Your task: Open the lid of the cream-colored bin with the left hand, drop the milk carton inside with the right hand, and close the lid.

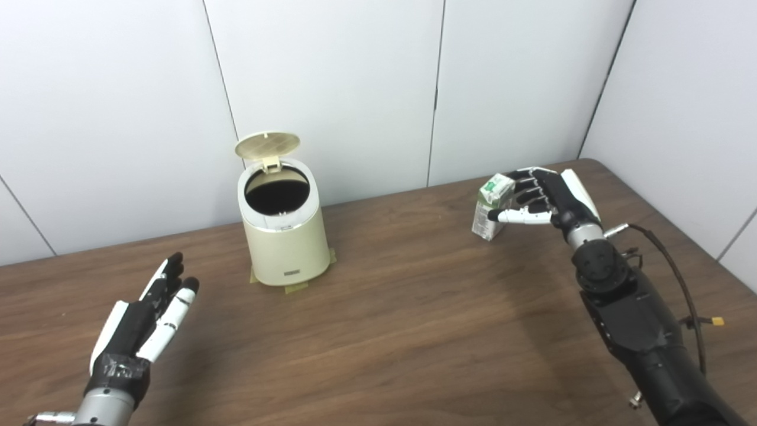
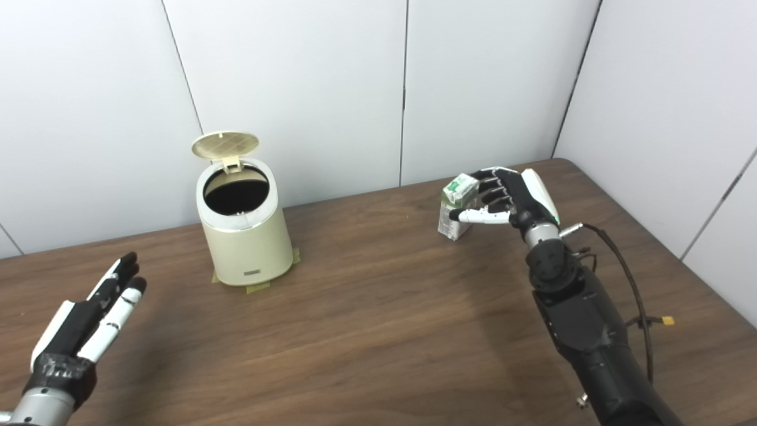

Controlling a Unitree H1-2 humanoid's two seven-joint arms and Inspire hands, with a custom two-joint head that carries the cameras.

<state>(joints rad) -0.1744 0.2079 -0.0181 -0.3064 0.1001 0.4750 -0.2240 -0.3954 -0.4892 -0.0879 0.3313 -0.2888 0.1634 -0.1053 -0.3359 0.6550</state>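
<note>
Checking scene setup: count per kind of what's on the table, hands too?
Bins: 1, bin, lid up
Cartons: 1, carton, right hand around it
Hands: 2, left hand open
Total: 4

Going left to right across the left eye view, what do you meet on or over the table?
Left hand, open, over the brown wooden table → cream-colored round bin with its lid raised → small white-and-green milk carton → right hand, fingers wrapped on the carton.
</note>
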